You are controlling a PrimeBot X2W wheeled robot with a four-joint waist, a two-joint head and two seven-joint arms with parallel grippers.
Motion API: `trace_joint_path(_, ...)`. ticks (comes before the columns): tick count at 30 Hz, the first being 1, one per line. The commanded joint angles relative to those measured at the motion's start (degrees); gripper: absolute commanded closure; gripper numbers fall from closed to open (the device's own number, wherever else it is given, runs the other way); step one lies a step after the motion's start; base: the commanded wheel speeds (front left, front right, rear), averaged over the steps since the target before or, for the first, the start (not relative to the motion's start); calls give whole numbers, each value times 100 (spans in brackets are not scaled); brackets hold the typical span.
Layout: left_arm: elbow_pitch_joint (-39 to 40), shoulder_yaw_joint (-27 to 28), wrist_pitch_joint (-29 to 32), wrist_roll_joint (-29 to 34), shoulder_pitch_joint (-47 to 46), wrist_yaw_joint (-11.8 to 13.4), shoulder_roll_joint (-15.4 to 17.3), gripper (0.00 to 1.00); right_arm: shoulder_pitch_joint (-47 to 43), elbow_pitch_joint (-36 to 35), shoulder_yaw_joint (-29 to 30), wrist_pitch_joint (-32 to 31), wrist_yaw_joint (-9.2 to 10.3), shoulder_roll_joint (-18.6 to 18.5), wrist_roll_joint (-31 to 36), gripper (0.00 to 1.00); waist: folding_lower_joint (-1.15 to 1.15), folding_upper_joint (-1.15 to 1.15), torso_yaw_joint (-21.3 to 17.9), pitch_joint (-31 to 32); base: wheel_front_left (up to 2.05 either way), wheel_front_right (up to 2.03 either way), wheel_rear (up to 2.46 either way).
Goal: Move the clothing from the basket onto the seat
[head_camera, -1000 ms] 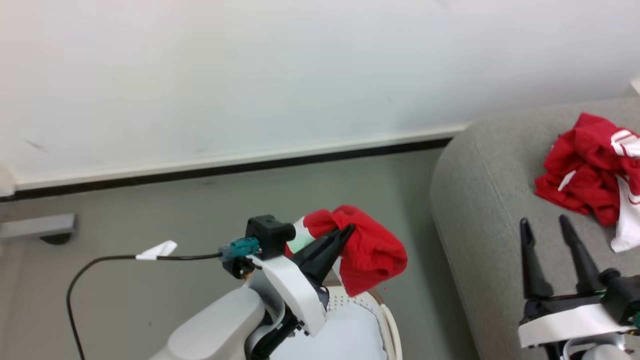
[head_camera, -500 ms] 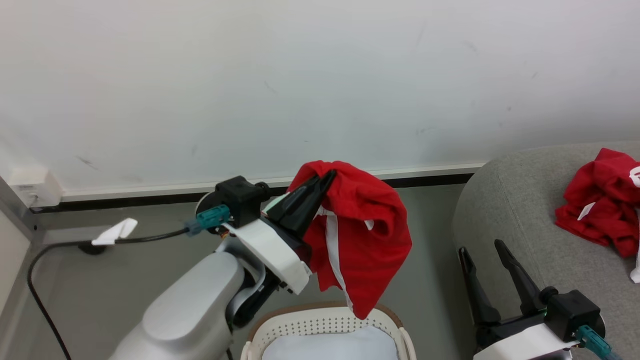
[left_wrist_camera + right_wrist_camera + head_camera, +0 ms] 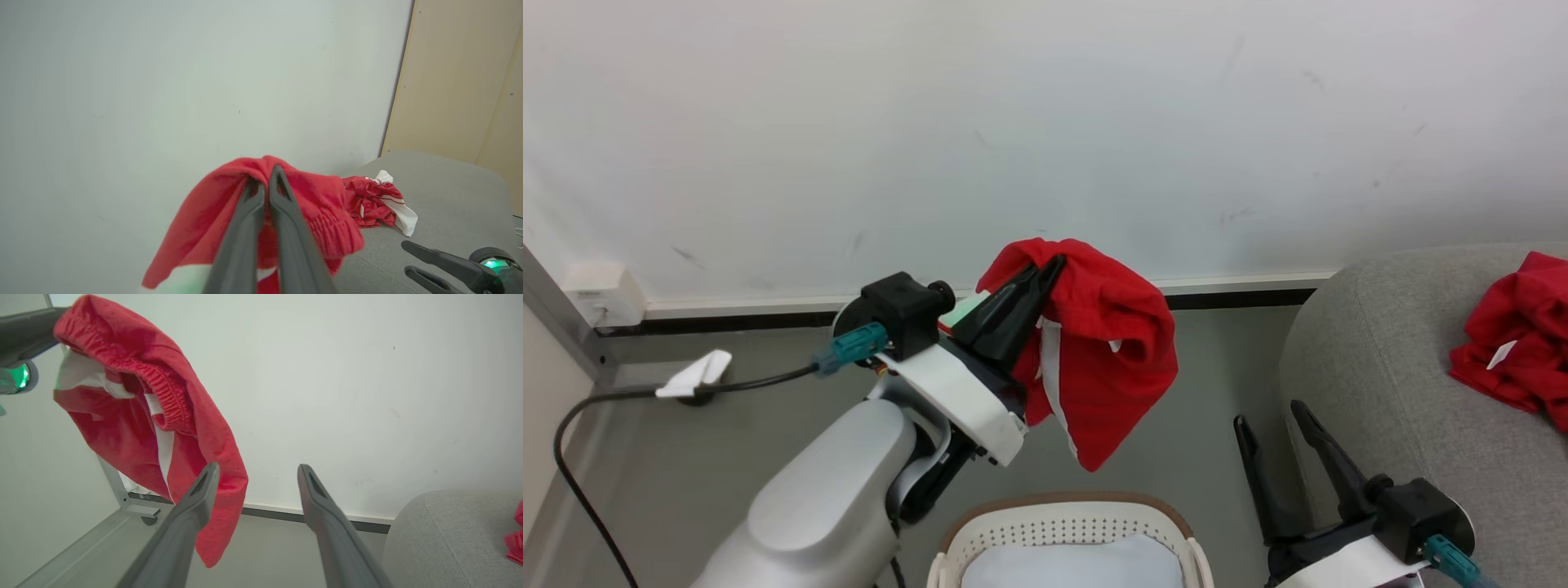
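Seat cut off at right edge; basket cut off at bottom, pale pad inside. Red garment, white stripe, bunched, hangs above basket, pinched in left end effector, arm raised. Second red piece lies on seat. Right end effector spread, empty, beside seat.

The basket stands on the floor before the wall, with a pad inside it. The held garment hangs from the left gripper above the basket's far rim, clear of it. The seat stands to the right, with a second garment lying on it. The right gripper is between basket and seat.
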State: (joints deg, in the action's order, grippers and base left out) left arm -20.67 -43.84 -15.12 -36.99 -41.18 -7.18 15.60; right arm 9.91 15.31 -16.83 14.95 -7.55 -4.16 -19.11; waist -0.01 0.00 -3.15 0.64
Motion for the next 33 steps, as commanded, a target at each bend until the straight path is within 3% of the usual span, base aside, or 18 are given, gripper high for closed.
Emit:
trace_joint_path(1, 1, 44, -4, -11, 88, 11, -1, 100, 72, 64, -74, 13, 13, -56, 74, 0, 1, 0, 17, -9, 0, 0, 0)
trace_joint_path(11, 5, -89, -3, 33, 245, 0, -140, 100, 537, 605, -506, 13, 14, -173, 258, 0, 1, 0, 224, 17, 0, 0, 0)
trace_joint_path(29, 208, -1003, 136, -138, 226, -31, -571, 100, 1615, 2243, -1477, 13, 14, -377, -58, 0, 1, 0, 1127, 140, 0, 0, 0)
trace_joint_path(31, 229, -1072, 144, -170, 219, -27, -568, 100, 1657, 2329, -1526, 12, 14, -357, -151, 100, 1, 0, 1205, 153, 0, 0, 0)
trace_joint_path(33, 237, -1113, 144, -203, 208, -28, -545, 100, 1697, 2365, -1531, 13, 14, -327, -267, 100, 1, 0, 1261, 154, 0, 0, 0)
